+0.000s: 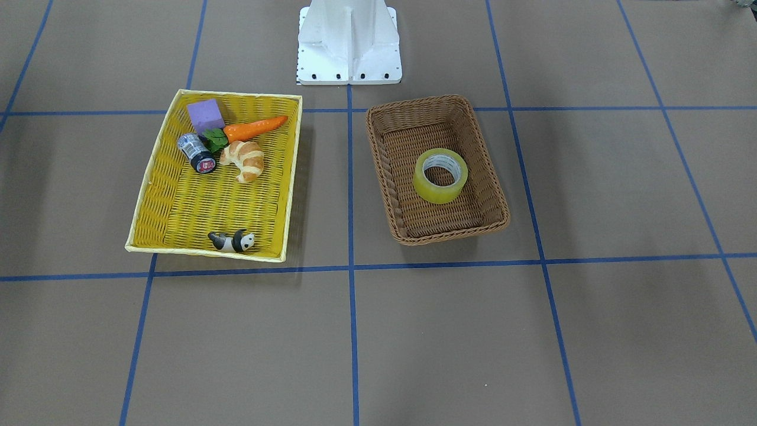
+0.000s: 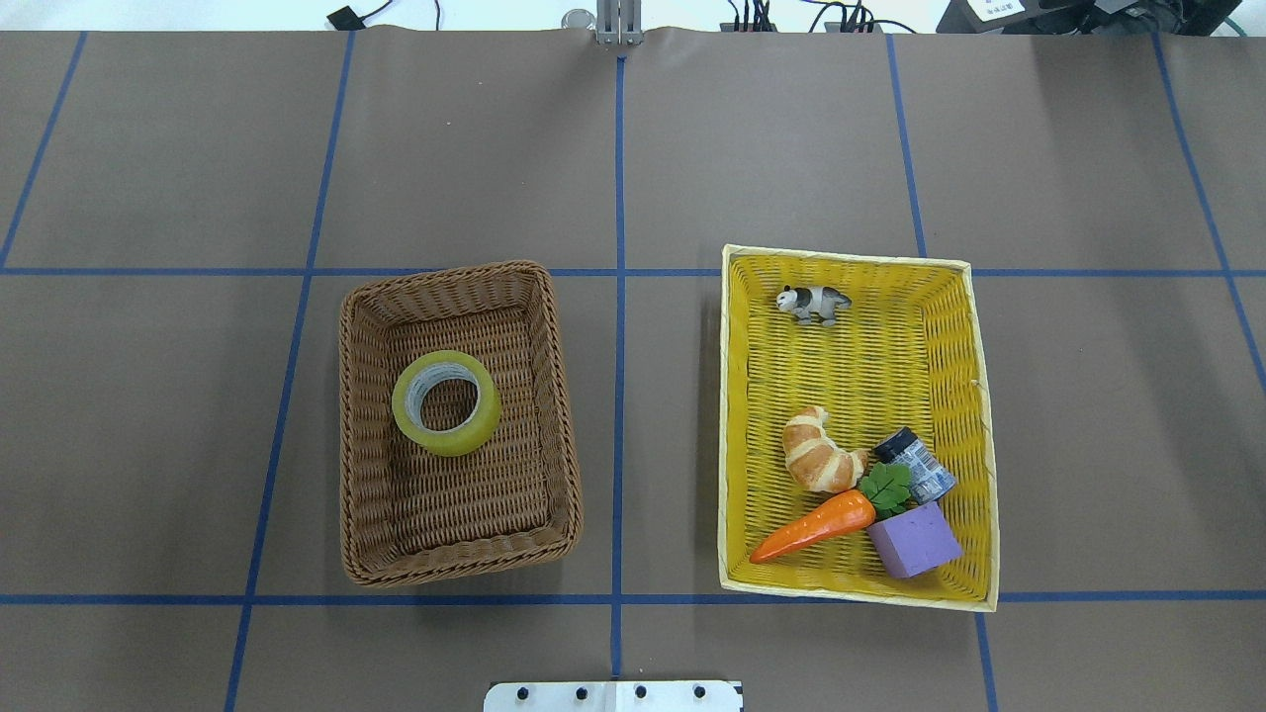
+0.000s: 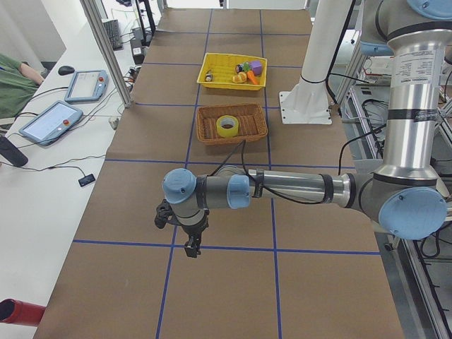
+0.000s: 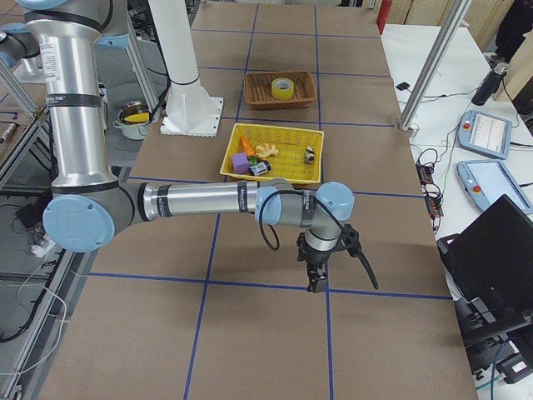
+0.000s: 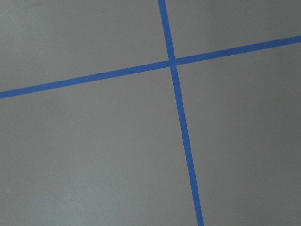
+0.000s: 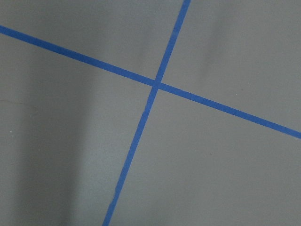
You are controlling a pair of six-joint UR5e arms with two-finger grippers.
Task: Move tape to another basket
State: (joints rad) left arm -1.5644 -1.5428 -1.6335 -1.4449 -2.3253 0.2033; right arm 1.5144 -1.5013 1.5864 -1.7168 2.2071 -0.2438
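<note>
The yellowish tape roll (image 1: 440, 175) (image 2: 446, 402) lies flat inside the brown wicker basket (image 1: 384, 160) (image 2: 361, 415), near its middle. It also shows in the side views (image 3: 227, 126) (image 4: 284, 87). My left gripper (image 3: 191, 246) hangs over bare table far from the baskets, seen only in the exterior left view. My right gripper (image 4: 316, 282) hangs over bare table near the yellow tray, seen only in the exterior right view. I cannot tell whether either is open or shut. Both wrist views show only table and blue tape lines.
A yellow woven tray (image 1: 154, 195) (image 2: 949, 376) holds a purple block (image 2: 914, 539), a toy carrot (image 2: 816, 524), a croissant (image 2: 819, 458), a small capped cylinder (image 2: 915, 465) and a panda figure (image 2: 813, 303). The robot's white base (image 1: 349, 41) stands behind the baskets.
</note>
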